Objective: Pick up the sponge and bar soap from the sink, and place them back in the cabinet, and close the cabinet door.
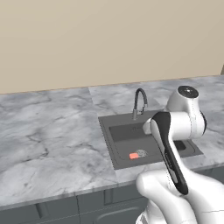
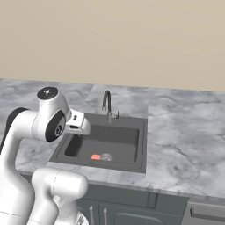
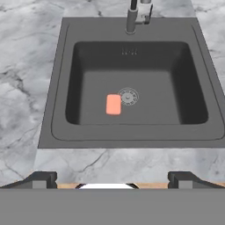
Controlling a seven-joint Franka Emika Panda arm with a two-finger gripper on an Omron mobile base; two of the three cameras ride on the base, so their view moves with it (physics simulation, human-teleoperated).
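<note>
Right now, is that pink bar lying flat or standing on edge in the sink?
Flat: the bar soap shows its broad face on the sink floor, beside the drain.

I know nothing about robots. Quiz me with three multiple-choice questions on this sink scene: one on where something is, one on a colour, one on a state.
1. Where does the bar soap lie?
A. on the counter
B. on the sink floor beside the drain
C. under the faucet

2. What colour is the soap?
A. pink-orange
B. blue
C. white

3. How is the gripper?
A. shut on the soap
B. shut on nothing
C. open, holding nothing

Key: 1 B, it rests next to the round drain. 2 A, plain in all views. 3 C, fingertips stand far apart above the basin.
</note>
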